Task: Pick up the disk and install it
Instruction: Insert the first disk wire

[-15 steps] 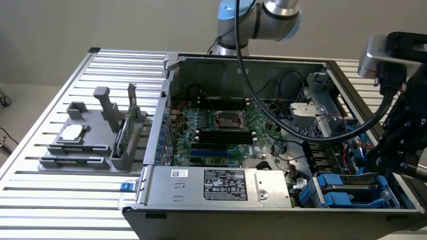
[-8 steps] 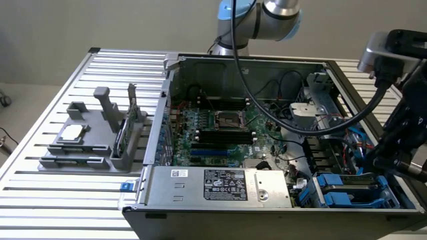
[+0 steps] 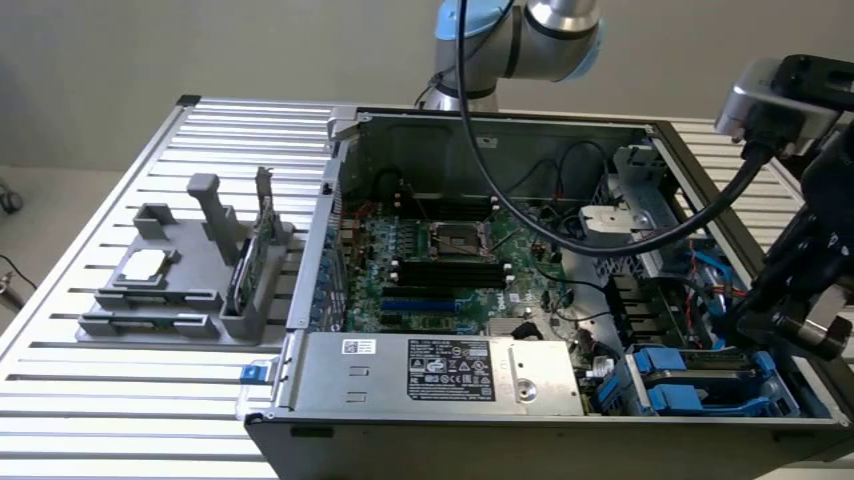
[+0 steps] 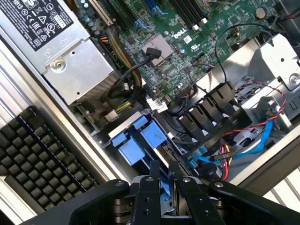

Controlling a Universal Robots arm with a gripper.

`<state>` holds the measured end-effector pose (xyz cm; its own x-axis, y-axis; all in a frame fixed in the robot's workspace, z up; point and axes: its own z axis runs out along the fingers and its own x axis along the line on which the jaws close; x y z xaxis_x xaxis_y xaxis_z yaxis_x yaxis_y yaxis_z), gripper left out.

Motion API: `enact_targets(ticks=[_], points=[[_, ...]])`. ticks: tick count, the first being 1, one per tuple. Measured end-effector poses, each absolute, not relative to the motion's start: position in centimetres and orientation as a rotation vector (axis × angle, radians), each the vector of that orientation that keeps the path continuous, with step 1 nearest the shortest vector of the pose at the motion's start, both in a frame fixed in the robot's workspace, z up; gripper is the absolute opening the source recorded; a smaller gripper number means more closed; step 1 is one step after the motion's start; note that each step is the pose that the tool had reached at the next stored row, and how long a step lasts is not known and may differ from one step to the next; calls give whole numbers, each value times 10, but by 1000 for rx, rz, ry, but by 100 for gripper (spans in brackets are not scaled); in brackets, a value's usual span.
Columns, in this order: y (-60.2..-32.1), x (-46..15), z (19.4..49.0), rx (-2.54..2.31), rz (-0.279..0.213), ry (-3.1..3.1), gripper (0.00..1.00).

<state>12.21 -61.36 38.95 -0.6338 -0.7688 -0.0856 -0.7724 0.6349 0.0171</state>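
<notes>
Exterior view's left: slatted metal table (image 3: 80,330), bearing a grey fixture (image 3: 167,300). Holds a small square silver chip (image 3: 144,265) flat on one shelf and thin upright cards (image 3: 256,235) along the side nearest the case.

Centre: open computer case (image 3: 494,125), interior exposed. Contains a green motherboard (image 3: 441,225) with black memory slots (image 3: 447,272). Along the near wall, a silver power supply (image 3: 534,385) with a black-and-white label.

Top centre: robot arm (image 3: 534,30), trailing a thick black cable (image 3: 534,215) down across the case toward the exterior view's right.

Right: drive bay in the near corner of the case, just beside the power supply, fitted with a blue carrier (image 3: 663,385). Behind it, red and blue cables (image 3: 694,265) among black connectors. At the far right edge, gripper (image 4: 164,169), hanging over this corner of the case.

Wrist view, looking down past the fingers (image 4: 151,187): jaws drawn narrow and clenched on the disk (image 4: 165,186), seen edge-on as a blue strip between them. Sits over the drive bay, just beside the other blue carrier and near the corner of the power supply. Contact between disk and bay: cannot tell. Outside the case wall, a black perforated grille (image 4: 42,159).
</notes>
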Motion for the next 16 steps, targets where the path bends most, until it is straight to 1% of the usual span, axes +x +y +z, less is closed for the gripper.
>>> enact_targets(ticks=[16], points=[[-614,122,385,-950,72,2915,22]])
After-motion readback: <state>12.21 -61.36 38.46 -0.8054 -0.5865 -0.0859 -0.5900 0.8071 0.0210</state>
